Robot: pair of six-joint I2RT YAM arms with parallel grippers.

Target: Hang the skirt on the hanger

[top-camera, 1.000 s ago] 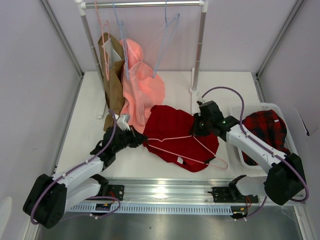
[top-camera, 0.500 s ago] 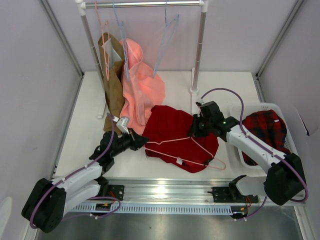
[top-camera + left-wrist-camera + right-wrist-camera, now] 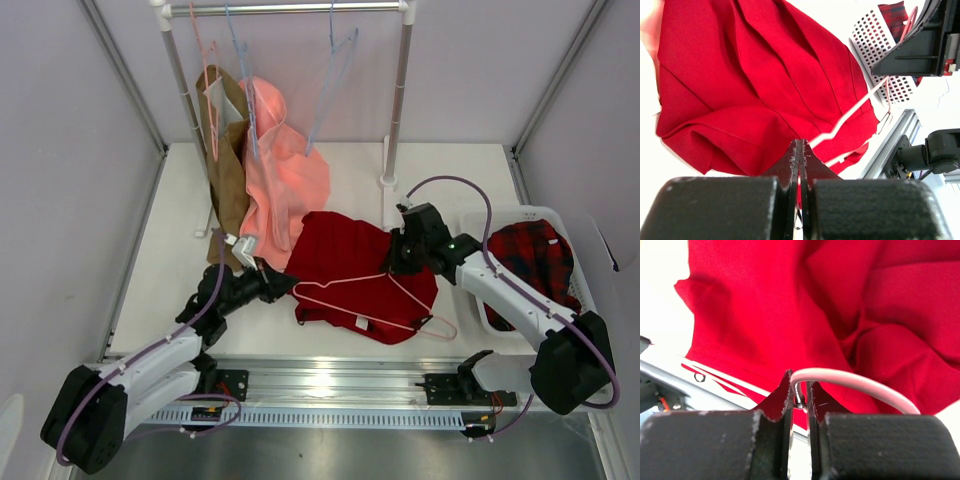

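hanger between right fingers, atop skirt

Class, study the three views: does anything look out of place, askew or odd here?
The pale pink hanger is held by the right gripper over the crumpled red skirt; the skirt is bunched in folds on the table. Nothing looks spilled or damaged.

Count, garments 4: one red skirt; one salmon-pink garment; one brown garment; one plaid cloth

Hangers 4: one pale pink hanger; one pink hanger; two light blue hangers

One basket; one rail; arms 2: left arm, right arm
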